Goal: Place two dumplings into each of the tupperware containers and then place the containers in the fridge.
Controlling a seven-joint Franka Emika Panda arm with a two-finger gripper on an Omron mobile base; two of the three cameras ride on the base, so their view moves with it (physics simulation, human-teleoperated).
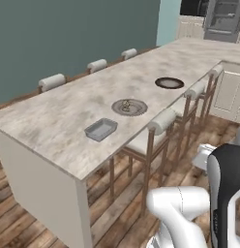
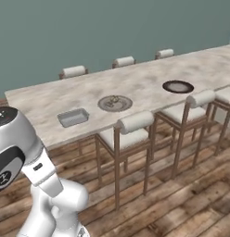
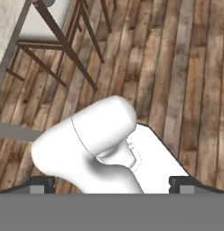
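One tupperware container, a shallow grey tray, lies near the close end of the long island counter. Beyond it sits a round grey plate holding small pale dumplings. My gripper is open, its two dark fingertips far apart, and it points down at the wooden floor, well away from the counter. At the far end stands a grey appliance; whether it is the fridge I cannot tell.
A dark round plate lies farther along the counter. Wooden bar stools with white cushions line the near side between me and the counter. More stools stand on the far side by the teal wall.
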